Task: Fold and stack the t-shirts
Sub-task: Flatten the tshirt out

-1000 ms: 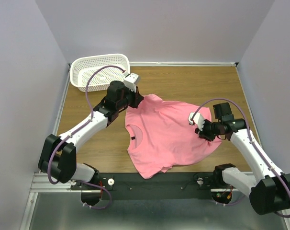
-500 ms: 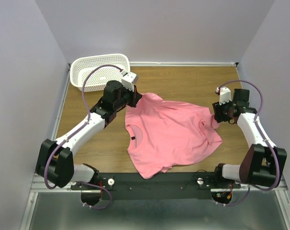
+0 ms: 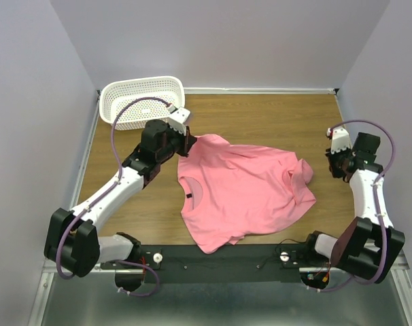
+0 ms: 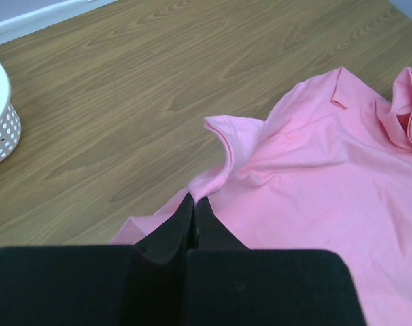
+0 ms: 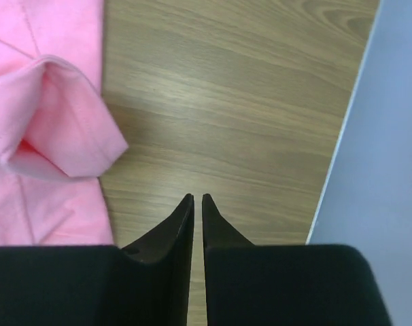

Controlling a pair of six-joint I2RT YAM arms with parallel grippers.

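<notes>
One salmon t-shirt (image 3: 243, 193) lay unfolded in the middle of the bench (image 3: 260, 115). My left tool (image 4: 194, 202) was clenched, apparently pinching its far-left corner. My right tool (image 5: 197, 200) hung closed and empty near the right edge. A one-sided pull could bunch the cloth or slip it free.

- The salmon-pink t-shirt (image 3: 243, 193) lies spread on the wooden table (image 3: 260, 119), a little crumpled at its right end.
- The left gripper (image 3: 185, 139) is at the shirt's far left corner.
- The right gripper (image 3: 334, 163) is over bare wood, apart from the cloth.
- A white basket (image 3: 145, 80) stands in the far left corner.
</notes>
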